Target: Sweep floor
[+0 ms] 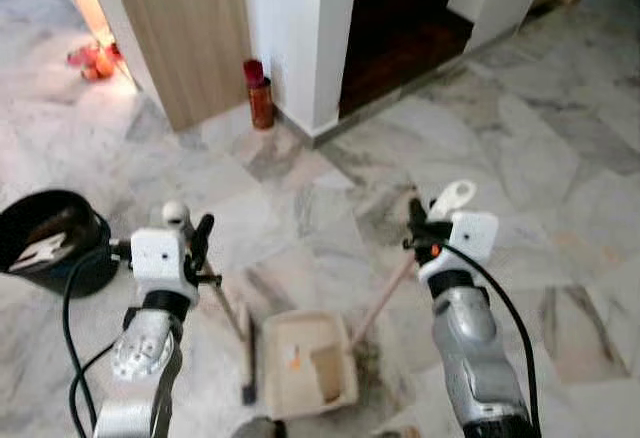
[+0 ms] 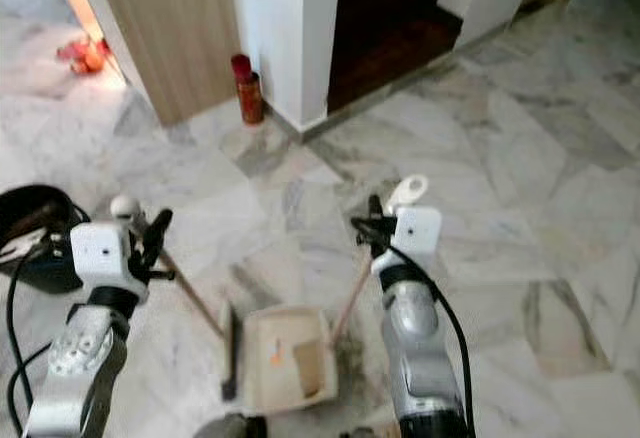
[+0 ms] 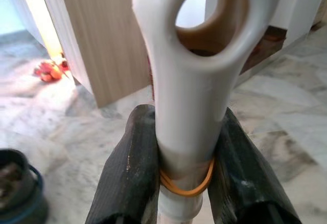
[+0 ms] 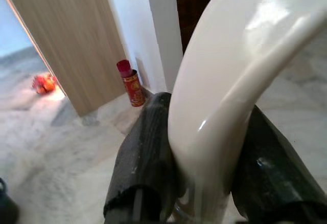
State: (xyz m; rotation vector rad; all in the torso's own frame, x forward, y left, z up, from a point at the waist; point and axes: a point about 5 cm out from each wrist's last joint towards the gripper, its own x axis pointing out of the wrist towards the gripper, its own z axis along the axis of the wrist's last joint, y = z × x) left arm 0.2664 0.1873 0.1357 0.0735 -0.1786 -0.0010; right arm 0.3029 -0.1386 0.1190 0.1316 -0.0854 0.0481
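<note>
The floor is glossy marble tile, grey and white with darker veining. On it, low between the two arms, lies a cream plastic dustpan, a shallow rectangular tray holding a small orange scrap and a brownish patch. Its thin pale handle slants up to the right gripper, ending in a white looped grip that sticks out above the wrist. In the right wrist view the black, matte fingers press against both sides of that smooth, curved white plastic, clamped on it.

Just left of the dustpan a broom rests its dark, narrow head on the floor. Its thin stick rises to the left gripper. The left wrist view shows the broom's rounded white handle end, pierced by an oval hanging hole, squeezed between the two black fingers, with an orange rubber band around the shaft right at the fingertips.

A dark round bucket stands at the far left. A red cylindrical can stands against the white wall beside a wood-grain panel.
</note>
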